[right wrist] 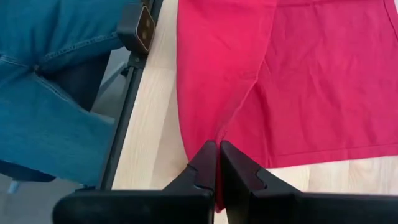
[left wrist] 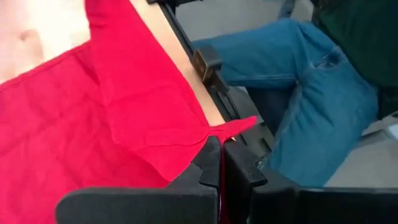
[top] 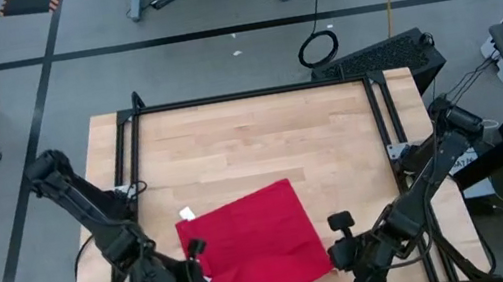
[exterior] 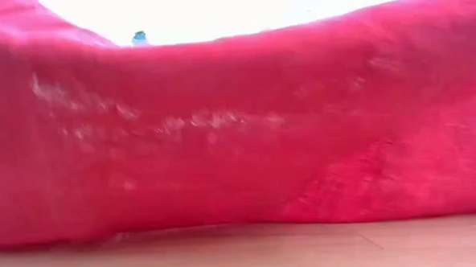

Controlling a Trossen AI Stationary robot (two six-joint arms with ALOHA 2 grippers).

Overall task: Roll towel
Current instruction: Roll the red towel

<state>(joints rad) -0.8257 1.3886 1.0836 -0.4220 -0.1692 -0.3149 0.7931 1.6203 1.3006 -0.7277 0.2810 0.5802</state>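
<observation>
We see the towel (top: 252, 242) as soft, matt red cloth, and up close in the low view its surface is fuzzy, almost plush, with a faint nap catching the light. Its small tag (top: 186, 213) looks like white fabric. The desk (top: 252, 146) is pale wood, smooth with a light sheen and fine grain, edged by a dark matt metal frame (top: 249, 95). Both the left pincer (left wrist: 221, 163) and the right pincer (right wrist: 217, 165) read as black matt plastic. Beyond the desk, we catch blue denim on a person's leg (left wrist: 298, 93).
</observation>
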